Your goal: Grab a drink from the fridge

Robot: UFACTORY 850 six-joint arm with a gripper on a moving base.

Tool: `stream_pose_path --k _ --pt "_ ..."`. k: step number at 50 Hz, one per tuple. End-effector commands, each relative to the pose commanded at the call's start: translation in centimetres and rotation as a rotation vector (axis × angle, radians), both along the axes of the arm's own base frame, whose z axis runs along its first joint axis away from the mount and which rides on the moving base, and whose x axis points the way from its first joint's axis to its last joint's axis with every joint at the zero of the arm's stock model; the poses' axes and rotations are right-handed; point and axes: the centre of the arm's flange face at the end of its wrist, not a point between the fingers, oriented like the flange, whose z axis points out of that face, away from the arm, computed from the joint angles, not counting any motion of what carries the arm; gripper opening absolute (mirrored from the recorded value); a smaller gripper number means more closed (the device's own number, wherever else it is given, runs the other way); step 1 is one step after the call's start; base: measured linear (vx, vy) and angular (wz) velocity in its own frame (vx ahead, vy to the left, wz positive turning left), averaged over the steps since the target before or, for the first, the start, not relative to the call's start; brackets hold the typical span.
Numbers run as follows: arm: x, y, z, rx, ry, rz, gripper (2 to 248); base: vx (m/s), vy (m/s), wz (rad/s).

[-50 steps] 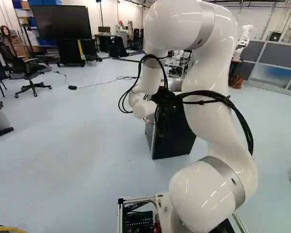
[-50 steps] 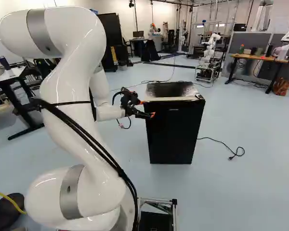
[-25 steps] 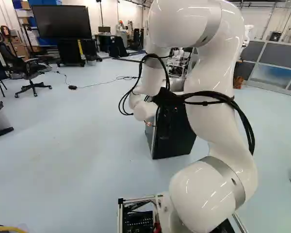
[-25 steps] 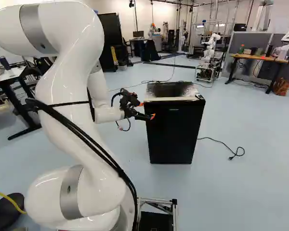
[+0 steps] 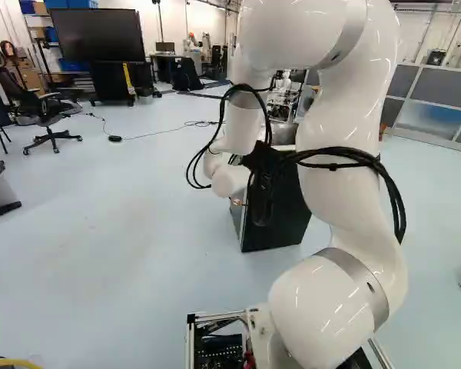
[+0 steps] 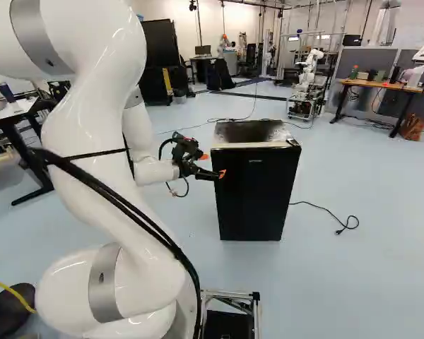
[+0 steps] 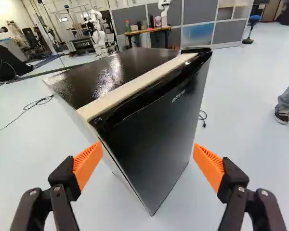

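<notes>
- Fridge door (image 6: 254, 198): black, with small pale lettering
- Fridge top (image 7: 125, 67): dark brown-black, mottled with whitish glare; its front strip (image 7: 135, 87) beige
- Fridge side (image 7: 77, 113): white, or perhaps pale grey
- Gripper (image 6: 213, 165): black, its pads (image 7: 86, 163) orange with fine ribbed lines
- Arm (image 6: 92, 127): white, banded silver-grey
- Floor (image 6: 367, 268): plain pale blue-grey
- Cable (image 6: 11, 291): yellow
- Partition (image 7: 197, 10): grey panels, one blue-patched

Glossy white arm (image 6: 88, 127), rounded joints (image 6: 65, 286), grey bands (image 6: 103, 282), looping black cables (image 5: 400, 219), black gripper (image 6: 213, 165), ribbed orange pads (image 7: 88, 163), round screws (image 7: 32, 192)
</notes>
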Motion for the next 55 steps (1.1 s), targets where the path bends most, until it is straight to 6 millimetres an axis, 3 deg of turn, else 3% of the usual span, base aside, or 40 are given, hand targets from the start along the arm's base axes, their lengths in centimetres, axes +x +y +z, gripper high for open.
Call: stream_pose_path --k 28,55 --pt "-1.5 2.4 0.1 -0.003 0.008 0.068 247 0.0 0.0 0.0" --pt "0.5 4.2 -0.1 0.005 -0.011 0.089 247 0.0 0.0 0.0"
